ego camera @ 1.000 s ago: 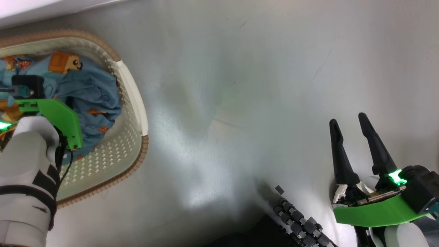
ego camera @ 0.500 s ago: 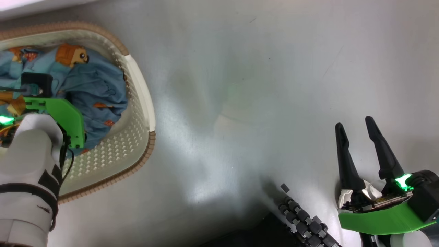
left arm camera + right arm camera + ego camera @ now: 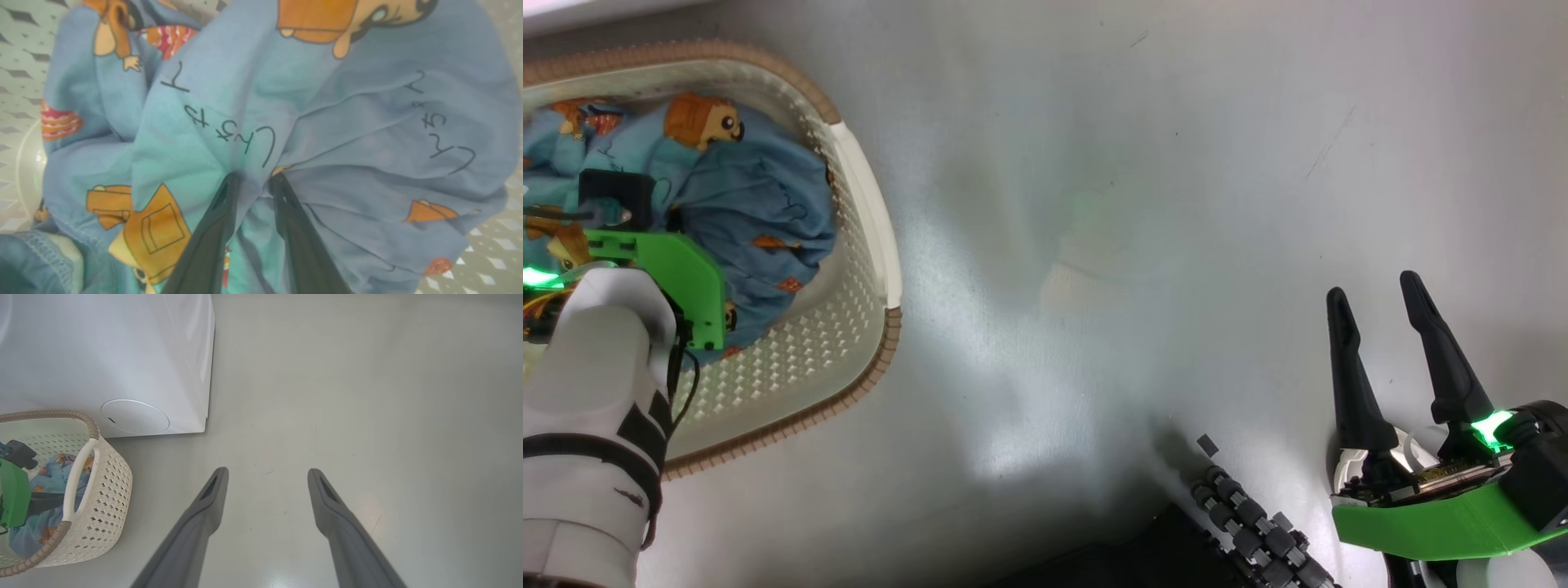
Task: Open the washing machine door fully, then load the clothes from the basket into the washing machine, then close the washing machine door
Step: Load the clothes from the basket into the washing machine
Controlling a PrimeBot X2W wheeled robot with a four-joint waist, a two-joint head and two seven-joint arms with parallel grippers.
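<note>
- Fingers (image 3: 210,241) of the left gripper (image 3: 254,180), long and dark, stand drawn close together in the left wrist view. Their tips are sunk into a gathered fold of the light blue clothes (image 3: 347,122) printed with orange cartoon animals, and creases fan out from the pinch.
- In the head view, that arm's pale white forearm (image 3: 592,384) and its bright green bracket (image 3: 678,273) reach down into the basket and cover the fingers.
- The clothes (image 3: 760,212) lie bundled inside the small cream-white perforated plastic basket (image 3: 792,371). It is rounded, with a brown woven-look rim and a white side handle, and sits on the floor at the left of the head view.
- The right gripper (image 3: 1374,287) hangs at the lower right of the head view, well apart from the basket. Its two dark fingers are spread wide with nothing between them.
- The right wrist view shows the same spread over the glossy grey floor (image 3: 367,396).
- Farther off in the right wrist view, the big white washing machine (image 3: 102,355) stands just behind the basket (image 3: 110,490). A round white cover (image 3: 135,416) sits low on the panel that faces the camera.
</note>
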